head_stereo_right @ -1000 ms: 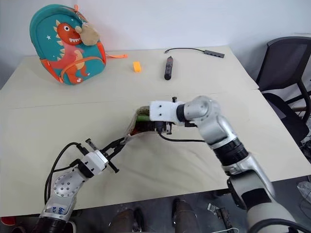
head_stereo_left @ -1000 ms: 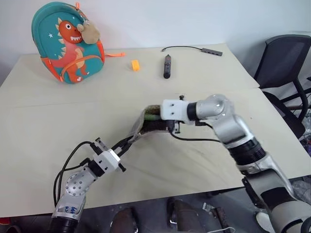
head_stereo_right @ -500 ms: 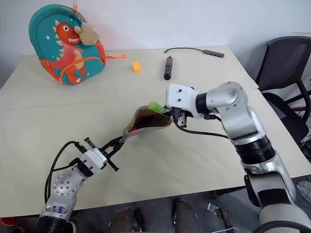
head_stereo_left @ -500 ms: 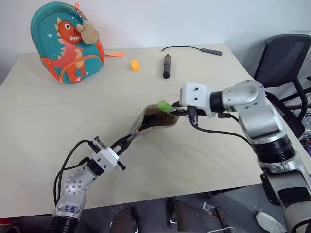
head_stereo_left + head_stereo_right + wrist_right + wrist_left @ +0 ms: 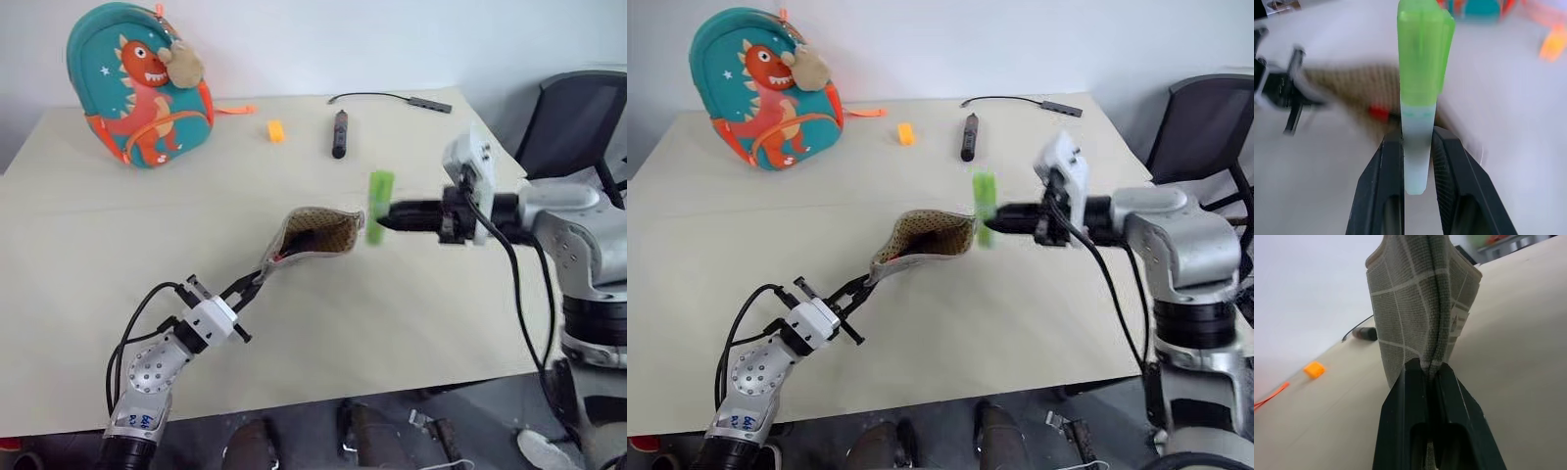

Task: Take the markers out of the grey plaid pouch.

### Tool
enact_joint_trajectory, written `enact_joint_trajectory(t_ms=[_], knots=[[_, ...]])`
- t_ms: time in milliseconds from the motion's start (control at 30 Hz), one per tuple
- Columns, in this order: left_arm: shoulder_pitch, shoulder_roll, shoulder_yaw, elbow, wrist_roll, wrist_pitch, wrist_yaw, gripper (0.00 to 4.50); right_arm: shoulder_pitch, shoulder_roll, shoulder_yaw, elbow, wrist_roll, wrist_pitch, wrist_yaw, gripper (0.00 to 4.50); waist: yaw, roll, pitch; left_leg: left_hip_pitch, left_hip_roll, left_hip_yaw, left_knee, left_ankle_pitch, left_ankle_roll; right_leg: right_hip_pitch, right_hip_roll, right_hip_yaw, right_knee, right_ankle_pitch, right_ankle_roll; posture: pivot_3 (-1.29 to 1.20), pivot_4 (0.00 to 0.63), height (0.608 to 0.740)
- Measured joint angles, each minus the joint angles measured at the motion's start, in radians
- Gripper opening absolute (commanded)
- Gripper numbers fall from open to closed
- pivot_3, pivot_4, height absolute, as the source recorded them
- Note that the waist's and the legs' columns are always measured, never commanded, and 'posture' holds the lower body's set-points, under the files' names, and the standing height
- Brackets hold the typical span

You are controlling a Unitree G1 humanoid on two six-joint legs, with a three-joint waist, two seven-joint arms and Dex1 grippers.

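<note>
The green highlighter [image 5: 379,205] is now clear of the grey plaid pouch [image 5: 315,235] — a second ago the right pincer [image 5: 376,221] was buried in its mouth. It is clamped on the highlighter, upright, just right of the opening. The left pincer [image 5: 257,283] stays pinched on the pouch's bottom end, propping it above the worktop [image 5: 147,225]. One marker out; the red marker [image 5: 1379,112] (a red tip showing inside) remains.

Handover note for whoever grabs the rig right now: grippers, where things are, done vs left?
Left gripper: shut on a corner of the grey plaid pouch, holding its open mouth up off the table.
Right gripper: shut on the green highlighter, upright in the air just beside the pouch mouth.
Red marker: in the pouch.
Done: highlighter is out.
Left: set the highlighter down on the table, then pull out the red marker.
</note>
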Motion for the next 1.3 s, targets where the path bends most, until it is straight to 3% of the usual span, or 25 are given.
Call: enact_joint_trajectory(t_ms=[200, 500, 833, 1033, 1300], knots=[[0.0, 0.0, 0.001, 0.002, 0.0, -0.003, 0.0, 0.0, 0.11, -0.098, 0.051, 0.143, 0.019, -0.015, 0.052, 0.45, 0.006, 0.0, 0.0, 0.0, 0.001, 0.001, 0.001, 0.0, 0.001, 0.002, 0.002, 0.001, -0.005, 0.001, 0.002, 0.0, 0.15, 0.74], [0.001, 0.0, 0.0, 0.002, 0.003, -0.004, 0.002, 0.0, 0.049, -0.002, 0.134, 0.452, -0.093, -0.225, -0.05, 0.45, 0.01, 0.002, 0.0, 0.001, 0.002, 0.001, 0.001, 0.0, 0.001, 0.003, 0.004, 0.001, -0.008, 0.002, 0.002, 0.0, 0.15, 0.74], [0.011, 0.001, 0.001, -0.003, 0.003, -0.004, 0.003, 0.0, 0.008, 0.027, 0.137, 0.544, -0.144, -0.299, -0.103, 3.64, 0.013, 0.002, 0.0, 0.0, 0.002, 0.002, 0.001, -0.001, 0.0, 0.002, 0.003, 0.001, -0.007, 0.002, 0.002, 0.0, 0.15, 0.74], [0.013, 0.001, 0.002, -0.011, 0.003, -0.003, 0.003, 0.0, 0.004, 0.019, 0.128, 0.507, -0.175, -0.404, -0.108, 3.64, 0.011, 0.003, 0.0, 0.0, 0.002, 0.002, 0.001, -0.001, 0.0, 0.002, 0.004, 0.002, -0.006, 0.002, 0.002, 0.0, 0.15, 0.74], [0.01, 0.001, 0.001, -0.012, 0.002, -0.002, 0.001, 0.0, -0.09, 0.028, 0.051, 0.132, -0.037, -0.43, -0.063, 3.64, 0.013, 0.001, -0.001, 0.0, 0.004, 0.003, 0.0, -0.001, -0.001, 0.0, 0.008, 0.003, -0.006, 0.002, 0.001, 0.0, 0.15, 0.74]])
